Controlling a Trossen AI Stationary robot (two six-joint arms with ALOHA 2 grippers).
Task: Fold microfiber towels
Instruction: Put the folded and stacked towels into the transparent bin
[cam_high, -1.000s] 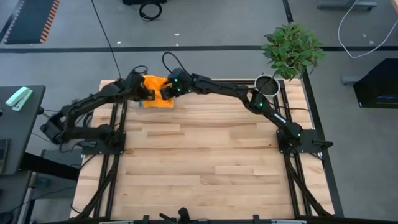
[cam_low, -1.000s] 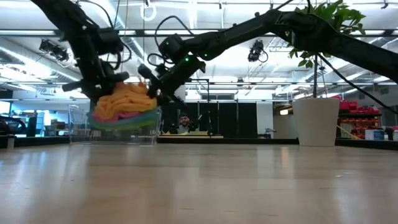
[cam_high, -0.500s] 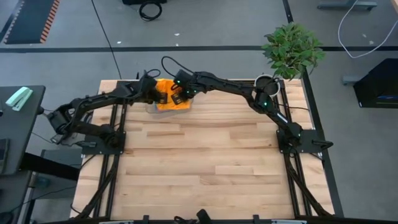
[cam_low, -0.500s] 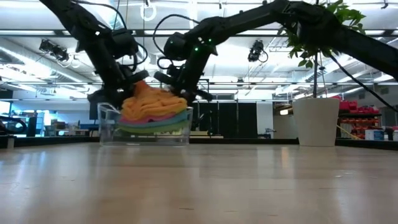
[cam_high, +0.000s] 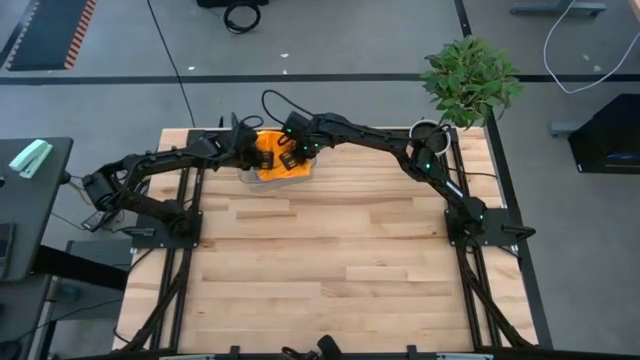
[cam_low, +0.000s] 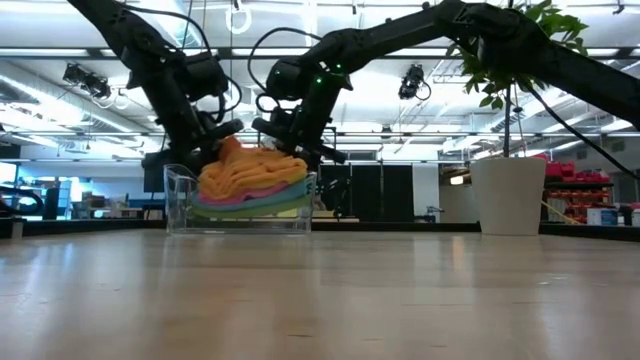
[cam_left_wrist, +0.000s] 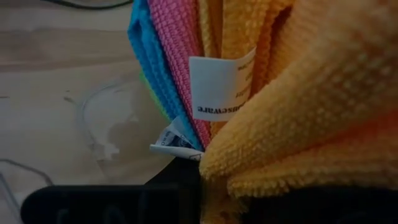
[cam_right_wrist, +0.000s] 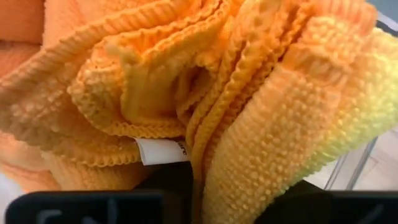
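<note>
A clear plastic tray (cam_low: 180, 205) stands on the table's far part, left of centre. It holds a pile of microfiber towels. A rumpled orange towel (cam_low: 250, 165) lies on top, with pink (cam_left_wrist: 177, 56), yellow, green and blue (cam_left_wrist: 144, 56) ones under it. My left gripper (cam_high: 246, 152) is at the pile's left side and my right gripper (cam_high: 293, 152) at its right side. Each is shut on the orange towel. Both slant down into the heap. My left gripper pinches a bunched fold of the orange towel (cam_left_wrist: 214, 168) at the pile's left side, near a white label (cam_left_wrist: 221, 87). It comes slanting down from the table's left. The towel stays heaped on the pile, slack. My right gripper has folds of the orange towel (cam_right_wrist: 196, 158) running down between its fingers at the pile's right side, beside a white label (cam_right_wrist: 158, 150). It comes steeply from above and from the right. The cloth lies slack on the pile.
A white pot with a green plant (cam_high: 432, 136) stands at the table's far right corner. The bare wooden tabletop (cam_high: 330, 260) stretches from the tray to the near edge. Dark frame rails run along both sides of the table.
Both grippers have gone toward the table's right and down, and the tray with its pile went with them. The tray was level on the table near the far left; it still stands level on the table. My right gripper has tipped more steeply downward.
</note>
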